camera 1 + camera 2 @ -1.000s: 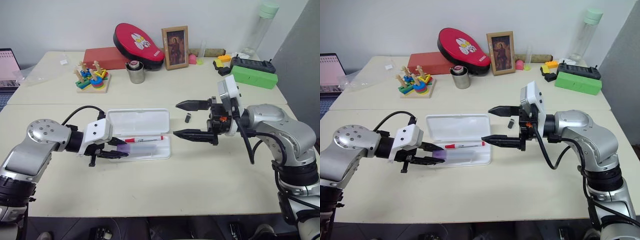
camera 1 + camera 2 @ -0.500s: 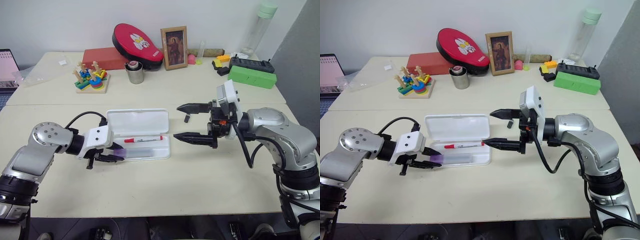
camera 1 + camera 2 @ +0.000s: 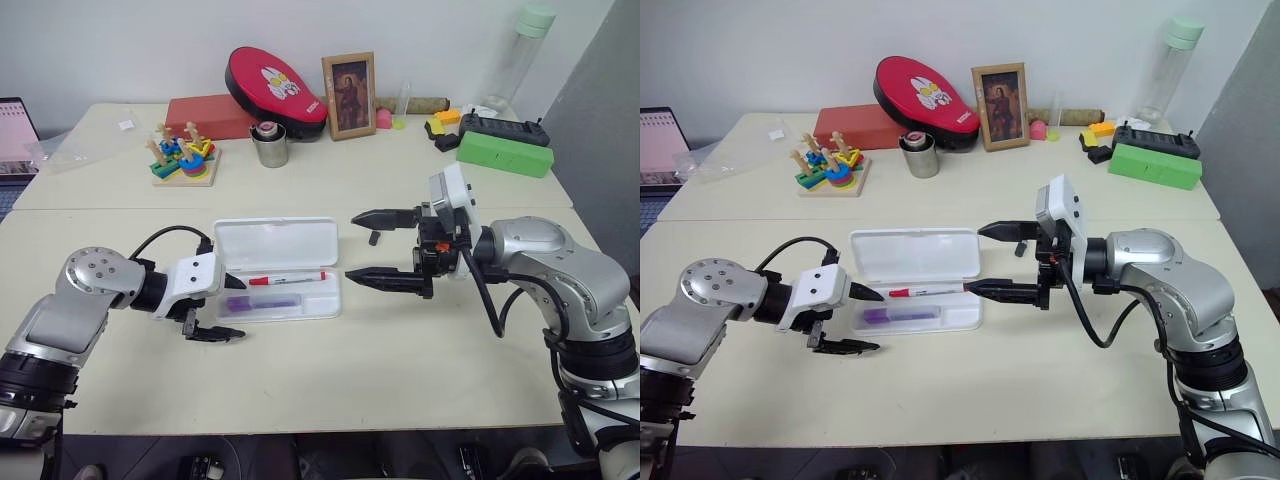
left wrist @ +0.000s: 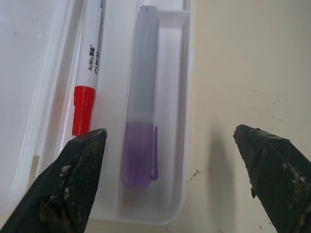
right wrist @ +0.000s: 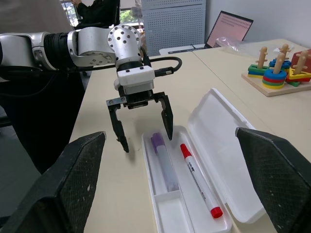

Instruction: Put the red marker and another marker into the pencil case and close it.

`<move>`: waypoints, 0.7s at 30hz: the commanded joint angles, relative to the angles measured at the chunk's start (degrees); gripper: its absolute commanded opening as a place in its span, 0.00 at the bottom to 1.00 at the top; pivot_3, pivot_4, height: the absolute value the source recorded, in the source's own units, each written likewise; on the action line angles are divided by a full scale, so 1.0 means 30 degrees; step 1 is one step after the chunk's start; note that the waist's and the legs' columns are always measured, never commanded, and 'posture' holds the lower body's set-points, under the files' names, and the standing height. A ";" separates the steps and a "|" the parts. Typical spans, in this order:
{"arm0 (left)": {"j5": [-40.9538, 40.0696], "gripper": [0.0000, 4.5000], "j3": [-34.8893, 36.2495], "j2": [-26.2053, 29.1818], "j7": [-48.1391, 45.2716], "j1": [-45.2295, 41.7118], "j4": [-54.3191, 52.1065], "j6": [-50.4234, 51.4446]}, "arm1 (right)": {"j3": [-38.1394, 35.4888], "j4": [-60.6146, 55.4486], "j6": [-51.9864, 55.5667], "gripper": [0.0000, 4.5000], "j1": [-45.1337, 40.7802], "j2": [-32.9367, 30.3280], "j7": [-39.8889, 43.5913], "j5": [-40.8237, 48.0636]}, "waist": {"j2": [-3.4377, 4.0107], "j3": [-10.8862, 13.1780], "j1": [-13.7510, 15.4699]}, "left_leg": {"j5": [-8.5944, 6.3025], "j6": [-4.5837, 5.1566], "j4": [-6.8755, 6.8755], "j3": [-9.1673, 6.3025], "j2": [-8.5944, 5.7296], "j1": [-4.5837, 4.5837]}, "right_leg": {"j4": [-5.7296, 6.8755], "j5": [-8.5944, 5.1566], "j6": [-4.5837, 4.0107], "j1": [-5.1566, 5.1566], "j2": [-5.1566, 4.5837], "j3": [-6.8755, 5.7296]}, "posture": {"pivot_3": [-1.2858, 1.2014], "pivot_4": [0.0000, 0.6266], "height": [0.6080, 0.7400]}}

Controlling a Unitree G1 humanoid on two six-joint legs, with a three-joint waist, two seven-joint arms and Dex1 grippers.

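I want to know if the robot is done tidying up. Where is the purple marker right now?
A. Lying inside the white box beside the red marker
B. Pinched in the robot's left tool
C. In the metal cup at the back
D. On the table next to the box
A: the purple marker lies in the open pencil case next to the red marker, and the left tool stands open around nothing.

pencil case (image 3: 275,242): flat white plastic box with rounded corners, lid hinged open and lying back flat on the table. red marker (image 3: 287,279): slim white barrel, red cap, lying lengthwise in the tray's compartment nearer the lid. purple marker (image 3: 262,301): thick lavender barrel, lying parallel just beside it in the tray's outer compartment.
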 commanded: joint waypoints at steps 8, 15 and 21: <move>-0.6951 0.99 0.6609 -0.2928 0.4772 -0.1253 -0.2429 0.6268 | 0.0575 0.4198 0.0660 1.00 -0.1654 0.2486 -0.6149 -0.3907 | -0.0010 -0.0002 -0.0034 | 0.0002 -0.0001 0.0021 -0.0012 -0.0003 0.0019 | 0.0023 -0.0007 0.0024 0.0021 -0.0001 -0.0006 | 0.52 0.24 1.00; -0.8979 0.99 0.7038 -0.5046 0.7388 -0.0870 -0.5632 0.8121 | -0.0086 1.0278 0.0619 1.00 -0.2370 0.6796 -1.3987 -0.8004 | -0.0027 -0.0011 -0.0047 | 0.0004 -0.0004 0.0014 -0.0021 -0.0001 0.0016 | 0.0036 0.0027 -0.0018 0.0019 0.0001 -0.0013 | 0.52 0.24 1.00; -0.8382 0.99 0.6017 -0.5847 0.8579 -0.1192 -0.6359 0.7941 | -0.0249 1.3102 -0.0804 1.00 -0.1970 0.8876 -1.6990 -0.9933 | -0.0027 -0.0012 -0.0027 | 0.0005 -0.0005 0.0010 -0.0022 -0.0011 0.0017 | 0.0039 0.0030 -0.0018 0.0022 -0.0005 -0.0015 | 0.52 0.24 1.00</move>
